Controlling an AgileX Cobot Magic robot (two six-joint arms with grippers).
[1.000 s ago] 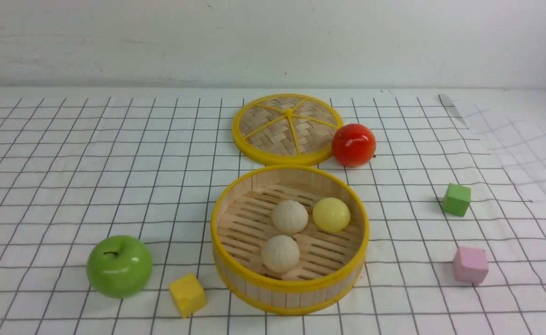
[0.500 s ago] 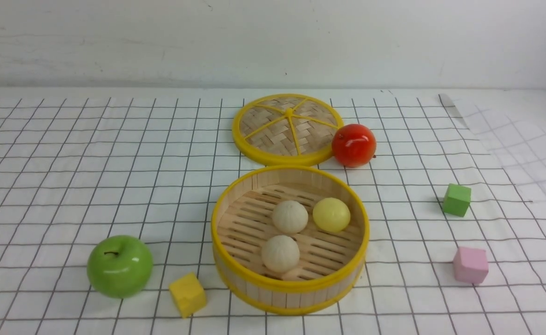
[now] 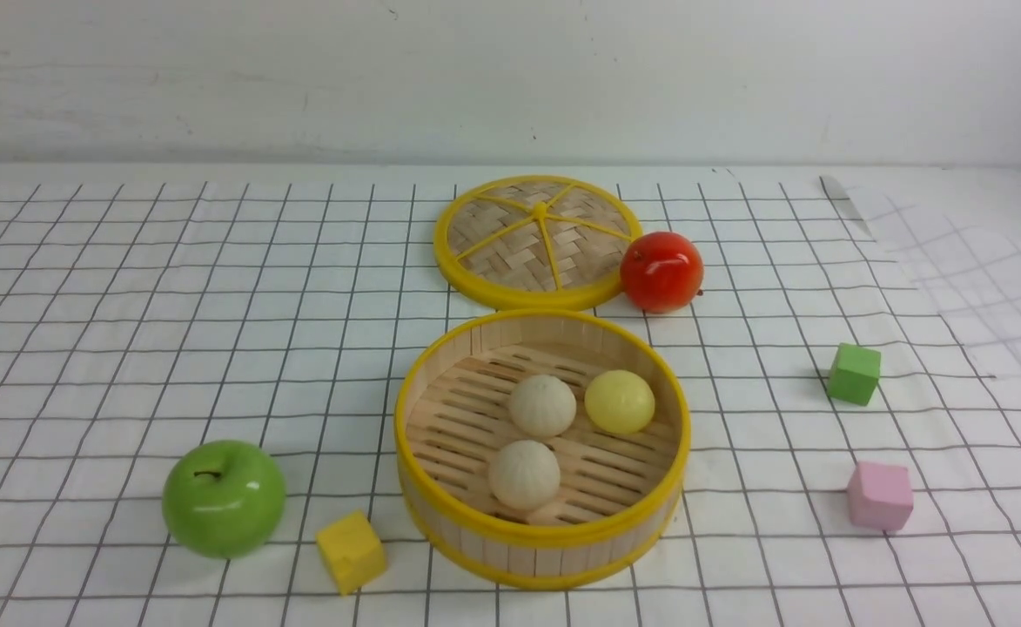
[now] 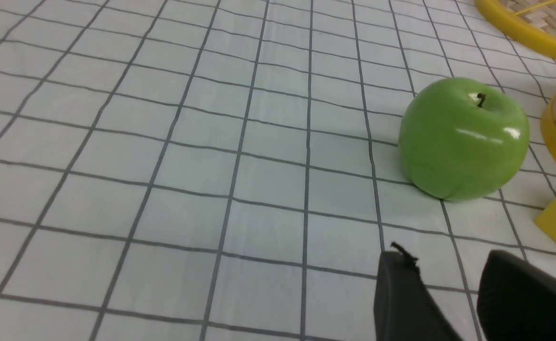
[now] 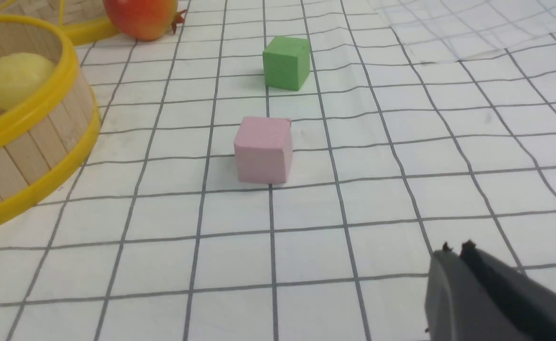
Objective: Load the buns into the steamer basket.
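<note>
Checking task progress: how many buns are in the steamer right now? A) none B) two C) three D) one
C: the front view shows two white buns and the yellow bun all on the slatted floor of the steamer, none out on the cloth.

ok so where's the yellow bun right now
In the front view the pale yellow bun sits inside the steamer basket, toward its far right, beside a cream bun.
</note>
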